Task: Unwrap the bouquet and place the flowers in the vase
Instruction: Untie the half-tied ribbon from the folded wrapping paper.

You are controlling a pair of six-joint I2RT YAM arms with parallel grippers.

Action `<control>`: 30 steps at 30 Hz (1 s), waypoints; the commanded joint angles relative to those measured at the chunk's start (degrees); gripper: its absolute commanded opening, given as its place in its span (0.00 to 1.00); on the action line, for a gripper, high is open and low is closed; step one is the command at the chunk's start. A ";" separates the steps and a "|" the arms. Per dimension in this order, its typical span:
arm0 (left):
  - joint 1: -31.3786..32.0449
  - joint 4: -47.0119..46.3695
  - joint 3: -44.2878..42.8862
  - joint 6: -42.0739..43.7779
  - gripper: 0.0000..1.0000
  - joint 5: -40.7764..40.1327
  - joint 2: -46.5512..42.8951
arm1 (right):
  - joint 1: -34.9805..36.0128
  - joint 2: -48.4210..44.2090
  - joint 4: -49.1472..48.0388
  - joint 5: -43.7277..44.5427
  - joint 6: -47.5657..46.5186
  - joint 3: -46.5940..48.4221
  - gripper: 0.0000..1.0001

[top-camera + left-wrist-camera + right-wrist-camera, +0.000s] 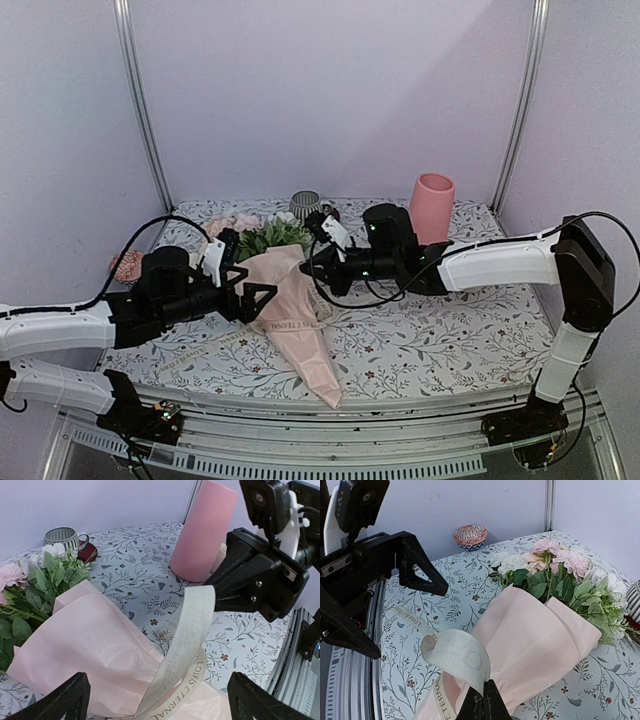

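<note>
One bouquet [300, 320] lies on the table [450, 330] between the arms. The left gripper [157, 680] has its fingers spread wide. The right gripper [484, 696] pinches the ribbon [457, 655].

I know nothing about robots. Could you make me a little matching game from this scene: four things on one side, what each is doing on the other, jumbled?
1. vase
2. bouquet
3. ribbon
4. left fingers

A. spread wide, holding nothing
B. lying wrapped on the table
C. standing upright at the back
D. pinched by the right fingers

Pairs: 1-C, 2-B, 3-D, 4-A.
</note>
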State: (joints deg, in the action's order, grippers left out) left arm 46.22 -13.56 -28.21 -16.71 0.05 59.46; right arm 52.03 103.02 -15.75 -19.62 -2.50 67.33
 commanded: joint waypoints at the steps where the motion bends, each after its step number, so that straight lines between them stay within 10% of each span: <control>1: -2.90 2.86 -3.08 1.66 0.98 5.87 1.29 | 1.24 1.63 0.29 -1.53 -1.29 1.49 0.04; 12: -3.33 3.15 -6.37 4.66 0.84 11.87 8.75 | 2.64 2.29 0.50 -3.59 -3.06 3.90 0.04; 15: -3.37 3.02 -7.17 4.93 0.58 11.90 9.57 | 2.80 2.36 1.07 -3.25 -3.46 4.17 0.06; 18: -3.37 3.11 -6.95 4.65 0.04 9.73 8.49 | 2.78 2.54 1.63 -1.72 -3.56 3.77 0.11; 19: -3.38 3.13 -6.58 4.59 0.00 9.01 7.74 | 2.76 2.42 1.60 -1.05 -3.56 3.36 0.13; 30: -3.61 3.17 -0.02 3.04 0.00 3.15 -1.11 | 1.83 2.12 -0.60 2.59 -0.76 -3.78 0.35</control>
State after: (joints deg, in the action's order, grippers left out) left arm 43.22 -10.48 -30.28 -12.93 5.87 60.34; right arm 54.33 104.33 -14.79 -18.11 -4.89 65.93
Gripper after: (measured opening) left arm 0.007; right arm 0.322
